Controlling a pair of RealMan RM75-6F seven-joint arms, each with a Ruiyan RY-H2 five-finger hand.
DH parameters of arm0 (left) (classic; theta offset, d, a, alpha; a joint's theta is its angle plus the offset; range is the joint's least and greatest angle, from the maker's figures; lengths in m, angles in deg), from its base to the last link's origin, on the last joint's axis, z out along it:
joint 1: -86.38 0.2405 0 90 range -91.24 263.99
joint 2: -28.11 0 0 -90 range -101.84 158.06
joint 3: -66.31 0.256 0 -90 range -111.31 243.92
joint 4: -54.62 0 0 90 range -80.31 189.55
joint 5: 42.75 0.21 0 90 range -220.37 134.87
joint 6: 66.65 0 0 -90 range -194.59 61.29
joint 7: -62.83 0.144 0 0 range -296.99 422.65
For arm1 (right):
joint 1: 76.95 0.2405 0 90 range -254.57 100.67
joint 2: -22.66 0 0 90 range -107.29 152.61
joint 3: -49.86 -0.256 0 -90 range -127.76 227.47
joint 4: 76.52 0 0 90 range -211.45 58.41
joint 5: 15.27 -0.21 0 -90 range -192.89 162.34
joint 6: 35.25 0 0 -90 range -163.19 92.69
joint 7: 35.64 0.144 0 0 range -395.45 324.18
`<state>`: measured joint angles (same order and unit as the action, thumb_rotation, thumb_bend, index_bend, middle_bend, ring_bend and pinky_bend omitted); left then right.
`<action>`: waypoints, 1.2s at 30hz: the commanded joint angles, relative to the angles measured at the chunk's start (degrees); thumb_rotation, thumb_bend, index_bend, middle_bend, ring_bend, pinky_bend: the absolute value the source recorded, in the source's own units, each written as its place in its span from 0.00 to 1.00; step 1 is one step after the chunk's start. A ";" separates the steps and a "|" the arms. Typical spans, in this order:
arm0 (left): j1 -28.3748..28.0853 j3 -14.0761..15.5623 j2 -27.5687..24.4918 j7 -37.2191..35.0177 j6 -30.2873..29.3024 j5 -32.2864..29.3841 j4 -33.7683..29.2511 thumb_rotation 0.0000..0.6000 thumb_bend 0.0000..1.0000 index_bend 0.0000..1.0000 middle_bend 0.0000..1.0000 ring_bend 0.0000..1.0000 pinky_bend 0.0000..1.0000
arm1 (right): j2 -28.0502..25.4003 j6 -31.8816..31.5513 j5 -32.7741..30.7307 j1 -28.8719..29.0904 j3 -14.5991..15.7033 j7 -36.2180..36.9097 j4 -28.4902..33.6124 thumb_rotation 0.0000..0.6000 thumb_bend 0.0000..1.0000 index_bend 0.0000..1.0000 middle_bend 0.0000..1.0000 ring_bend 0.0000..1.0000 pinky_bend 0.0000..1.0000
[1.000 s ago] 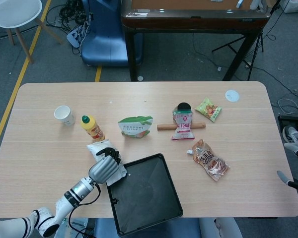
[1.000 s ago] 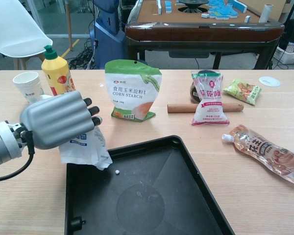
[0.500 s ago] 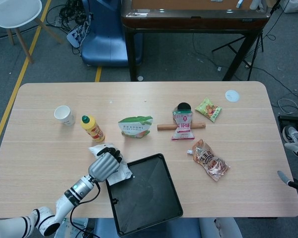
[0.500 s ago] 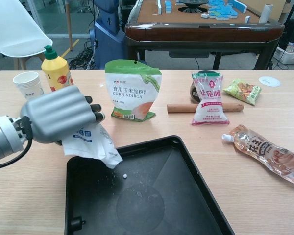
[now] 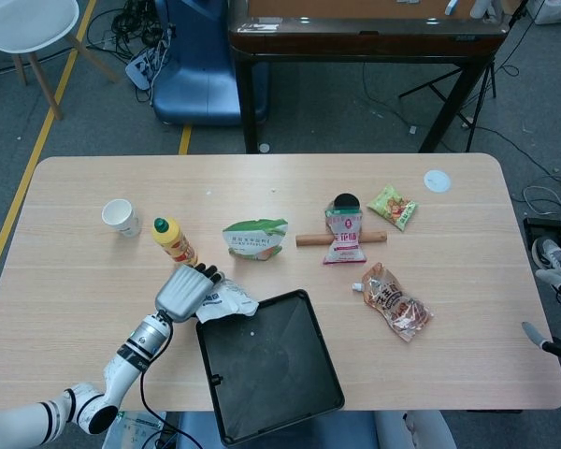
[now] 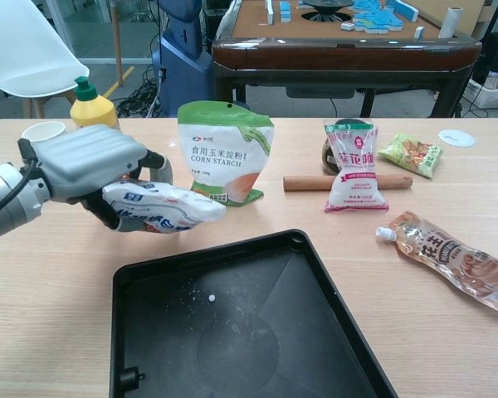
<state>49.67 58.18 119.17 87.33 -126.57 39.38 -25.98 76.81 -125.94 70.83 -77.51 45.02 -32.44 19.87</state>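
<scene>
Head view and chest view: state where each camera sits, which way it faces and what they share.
Head view: high above the table, looking steeply down; shows the left arm and left robot hand holding a white pouch.
Chest view: low at the near table edge, facing forward and angled down over it; left robot hand large at the left.
Shared: hand, pouch, black tray, corn starch bag.

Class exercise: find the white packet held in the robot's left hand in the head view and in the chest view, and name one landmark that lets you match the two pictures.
Head view: the white packet lies left of centre, held by the left hand, just above the black tray's top-left corner.
Chest view: the white packet is at middle left, under the left hand, above the tray.
Shared landmark: the green corn starch bag behind it.
</scene>
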 commanded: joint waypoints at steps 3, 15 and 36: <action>0.11 -3.35 -1.43 -12.93 3.97 -7.27 -2.10 1.00 0.22 0.42 0.62 0.52 0.68 | 0.08 0.20 -0.07 0.07 0.00 0.07 -0.06 1.00 0.19 0.24 0.26 0.20 0.21; -0.05 -4.13 -2.23 -30.74 9.37 -10.55 -0.14 1.00 0.22 0.40 0.62 0.53 0.68 | 0.10 0.49 -0.12 0.18 0.04 -0.17 0.06 1.00 0.19 0.24 0.26 0.20 0.21; -1.59 -2.11 -0.88 -40.25 12.93 -9.13 3.86 1.00 0.22 0.23 0.38 0.34 0.50 | 0.15 1.12 -0.67 0.45 -0.07 -0.46 0.07 1.00 0.19 0.24 0.26 0.20 0.21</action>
<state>48.17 56.02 118.35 47.22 -113.80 30.32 -22.07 76.96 -124.82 70.16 -77.06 44.95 -32.89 19.93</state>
